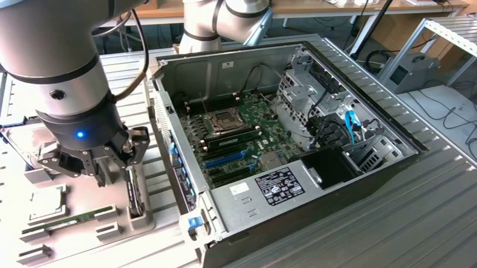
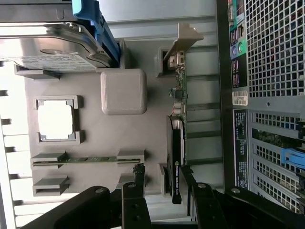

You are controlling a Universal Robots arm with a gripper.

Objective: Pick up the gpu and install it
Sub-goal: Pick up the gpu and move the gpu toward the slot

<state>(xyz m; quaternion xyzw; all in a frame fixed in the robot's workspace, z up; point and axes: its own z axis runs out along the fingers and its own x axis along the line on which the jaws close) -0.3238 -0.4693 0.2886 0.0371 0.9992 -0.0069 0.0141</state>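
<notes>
Gripper (image 1: 113, 174) hovering, fingers spread wide, over gpu (image 1: 134, 195) standing edge-up in grey tray (image 2: 95, 138). RAM stick (image 1: 71, 219), CPU (image 1: 44, 204) lying near. Open case (image 1: 216, 72) standing just beside, exterior view's right.

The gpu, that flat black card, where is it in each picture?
Exterior view: the gpu stands on edge in the grey tray at the exterior view's left, beside the open case, under the hand.
Wrist view: the gpu stands in its slot, inside the open hand.
Shared landmark: the green RAM stick, lying in that tray.
</notes>
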